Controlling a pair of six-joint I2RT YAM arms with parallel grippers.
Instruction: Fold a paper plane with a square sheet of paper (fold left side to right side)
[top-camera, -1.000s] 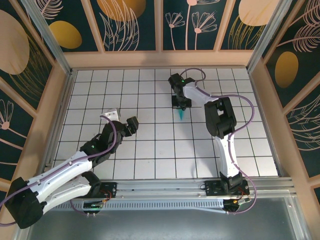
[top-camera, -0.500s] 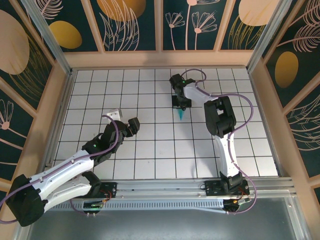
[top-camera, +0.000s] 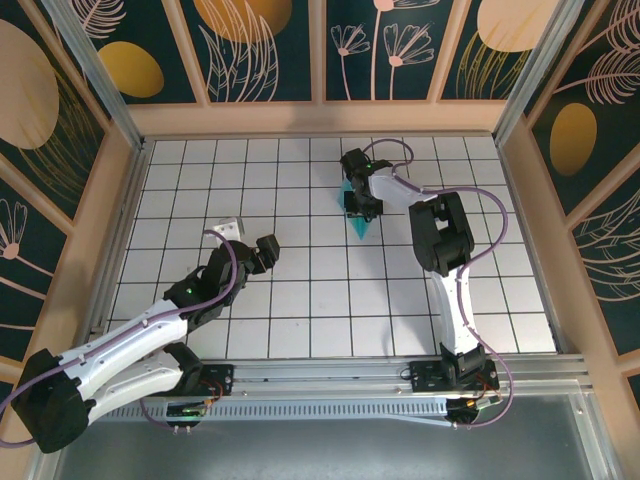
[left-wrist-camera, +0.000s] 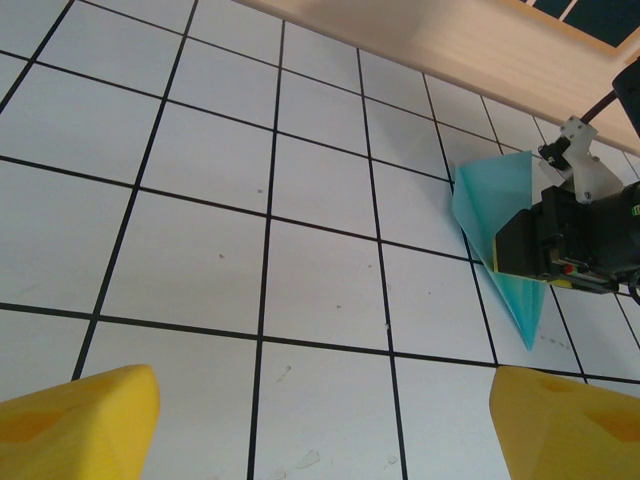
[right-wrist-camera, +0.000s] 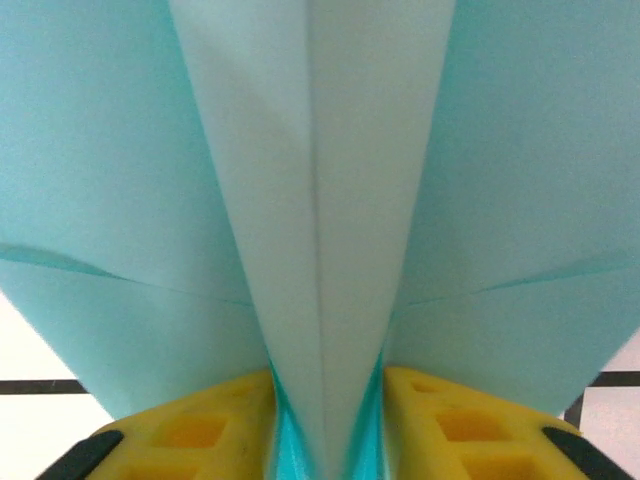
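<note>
Teal-blue paper plane (top-camera: 358, 226) lies on white gridded surface (top-camera: 300, 300), long axis far–near, nose near. R end effector (right-wrist-camera: 327, 395) straddles its keel (right-wrist-camera: 318, 250), part-open, firm hold not evident. L end effector (left-wrist-camera: 320, 420) wide open, empty, near-left of plane.

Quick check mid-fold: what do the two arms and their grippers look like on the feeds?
The left arm and right arm both have white shell links with black joint housings and black bases. A thin purple cable trails along each. The left gripper and right gripper have black bodies and blocky yellow fingers; the right ones show recessed pockets.
</note>
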